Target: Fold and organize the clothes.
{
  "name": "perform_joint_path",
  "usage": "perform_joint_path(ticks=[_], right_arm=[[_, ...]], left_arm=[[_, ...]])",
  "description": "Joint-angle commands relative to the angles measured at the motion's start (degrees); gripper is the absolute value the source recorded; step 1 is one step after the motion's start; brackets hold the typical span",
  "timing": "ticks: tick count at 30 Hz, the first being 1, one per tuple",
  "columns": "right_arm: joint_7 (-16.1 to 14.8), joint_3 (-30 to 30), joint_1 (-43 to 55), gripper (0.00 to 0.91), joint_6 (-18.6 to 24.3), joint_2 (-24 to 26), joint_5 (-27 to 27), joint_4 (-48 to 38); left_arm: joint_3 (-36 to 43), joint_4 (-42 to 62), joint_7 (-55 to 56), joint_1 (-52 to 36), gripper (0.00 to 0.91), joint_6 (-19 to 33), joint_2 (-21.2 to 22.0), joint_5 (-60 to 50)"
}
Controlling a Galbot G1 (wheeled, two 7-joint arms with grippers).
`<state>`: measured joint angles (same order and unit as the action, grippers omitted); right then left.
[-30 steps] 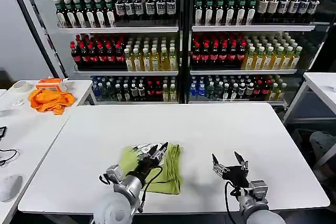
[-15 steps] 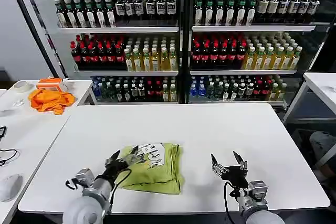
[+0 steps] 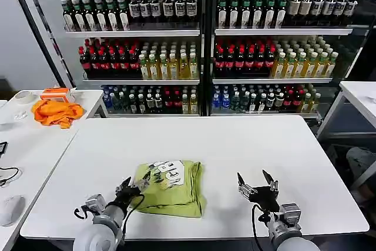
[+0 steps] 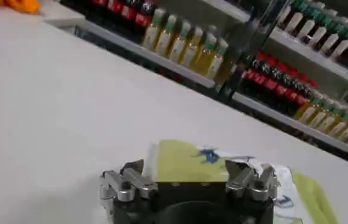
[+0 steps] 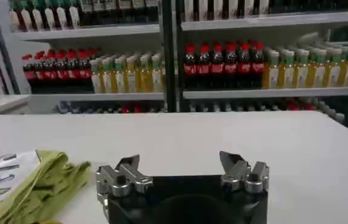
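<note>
Your lime-green T-shirt [image 3: 169, 187] lies folded into a compact, roughly square bundle on the white table [image 3: 235, 145], near the front edge and a little left of the middle. Its white printed lettering faces up on the top layer; you can see block characters there, but they are creased and cannot be read. In the right wrist view the shirt [image 5: 24, 185] shows as soft, rumpled folds with part of the white print.

Your left gripper [image 3: 131, 187] is low over the table at the shirt's near-left corner, its arm reaching up from the front edge and angled toward the cloth. Its fingers are spread apart with nothing between them, the tips just at the shirt's edge; you cannot tell whether they touch it. The left wrist view has the same gripper [image 4: 192, 176], with the shirt [image 4: 180, 161] just beyond.

Your right gripper [image 3: 257, 181] hovers well to the right of the shirt, fingers spread and empty, pointing away from you.

Behind the table stand shelves of bottles [image 3: 235, 51]; their labels are illegible. An orange cloth [image 3: 56, 111] sits on the side table [image 3: 35, 145] at left.
</note>
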<state>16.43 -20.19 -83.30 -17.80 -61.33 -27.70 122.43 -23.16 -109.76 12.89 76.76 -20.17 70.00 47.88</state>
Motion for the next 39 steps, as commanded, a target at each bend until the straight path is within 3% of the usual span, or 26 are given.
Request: perform_joint_path(ticks=[1,9,10,11,13,15,39], right_arm=[[0.05,-0.11,0.02,0.907,-0.08,-0.14,0.0,0.02],[0.09,-0.09,0.06,0.907,-0.11,-0.32,0.06,-0.19],[0.1,-0.1,0.07,0.907,-0.11,-0.34,0.05,-0.18],[0.13,-0.12,0.06,0.907,-0.12,-0.35,0.05,-0.22],[0.13,-0.17,0.04,0.907,-0.12,-0.37,0.06,-0.24],[0.15,-0.21,0.03,0.907,-0.12,-0.37,0.03,-0.24],[0.25,-0.32,0.9,0.907,-0.34,-0.51,-0.23,-0.62]], left_arm=[[1.0,1.64,0.07,0.29,0.907,-0.61,2.95,2.42],[0.28,3.61,-0.43,-0.92,0.897,-0.23,5.15,10.35],[0.11,3.9,-0.42,-1.05,0.786,-0.06,5.26,11.47],[-0.45,4.33,-0.42,-1.43,0.363,0.12,5.39,12.79],[-1.12,5.02,-0.51,-1.64,0.091,0.91,5.54,15.34],[-2.26,5.51,-0.69,-1.76,0.02,1.08,5.75,17.8],[-8.14,2.68,-2.85,-2.03,0.02,1.9,6.98,28.96]])
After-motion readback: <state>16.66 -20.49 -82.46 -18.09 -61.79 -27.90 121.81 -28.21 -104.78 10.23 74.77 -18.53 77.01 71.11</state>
